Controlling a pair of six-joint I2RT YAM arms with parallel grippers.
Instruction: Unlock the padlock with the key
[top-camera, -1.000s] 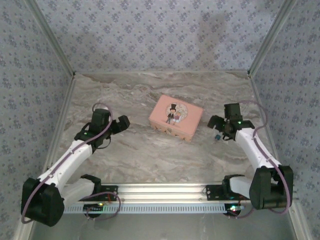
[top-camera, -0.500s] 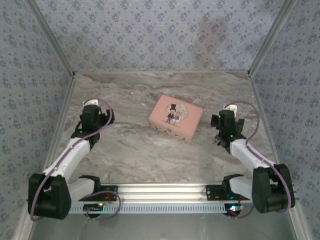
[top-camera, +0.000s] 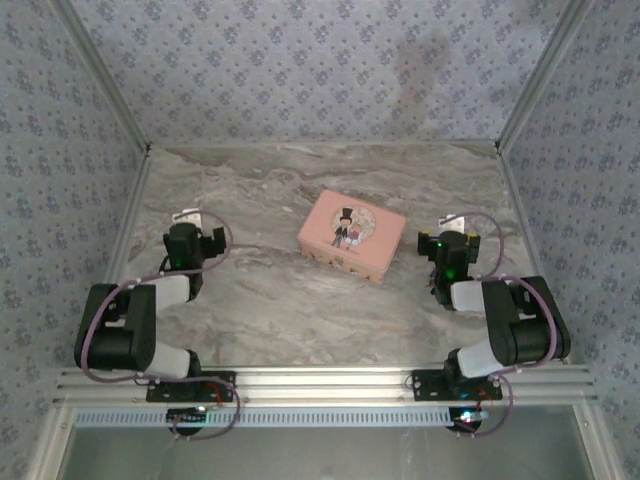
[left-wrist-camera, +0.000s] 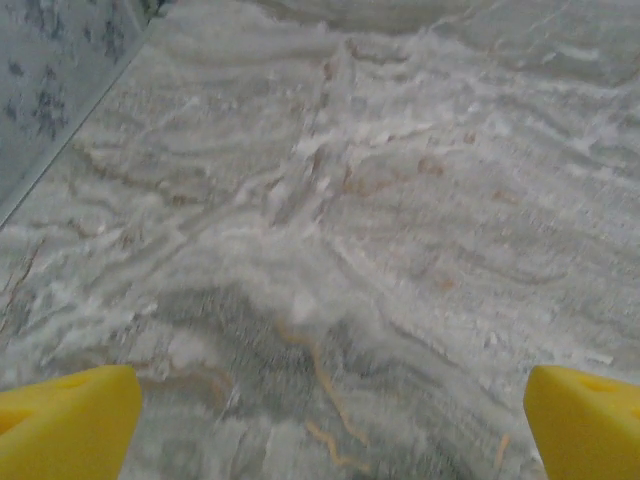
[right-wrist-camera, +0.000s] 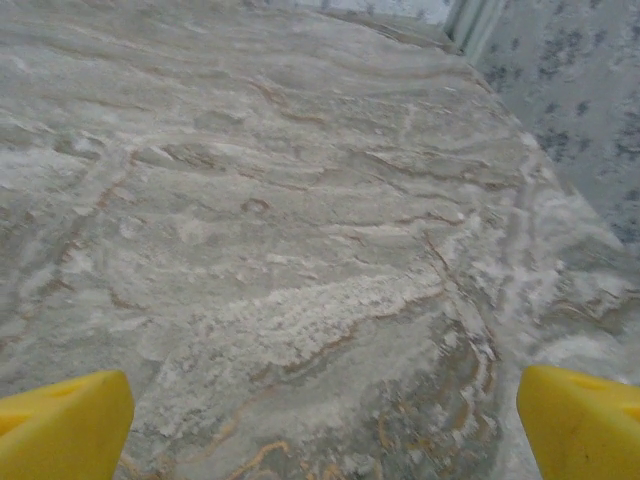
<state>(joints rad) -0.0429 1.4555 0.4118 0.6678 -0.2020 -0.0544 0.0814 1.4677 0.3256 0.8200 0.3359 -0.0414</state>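
The padlock and the key are on the table by my right gripper, mostly hidden behind it. My left gripper (top-camera: 192, 232) hovers over the left side of the marble table, its arm folded back on its base. In the left wrist view the left gripper (left-wrist-camera: 328, 425) is open, its yellow fingertips (left-wrist-camera: 70, 418) far apart with bare marble between them. My right gripper (top-camera: 450, 240) sits to the right of the pink tin, with that arm folded too. Seen from the right wrist, the right gripper (right-wrist-camera: 325, 425) is open, and nothing lies between its yellow fingertips (right-wrist-camera: 580, 420).
A pink tin box (top-camera: 352, 234) with a picture of a couple on its lid lies at the table's middle, between the two grippers. Patterned walls (top-camera: 300, 70) close in the table at the back and both sides. An aluminium rail (top-camera: 320, 385) runs along the near edge.
Both arms have folded back toward their bases. The left gripper swung left, away from the tin, and the right gripper turned beside it. Both stayed open.
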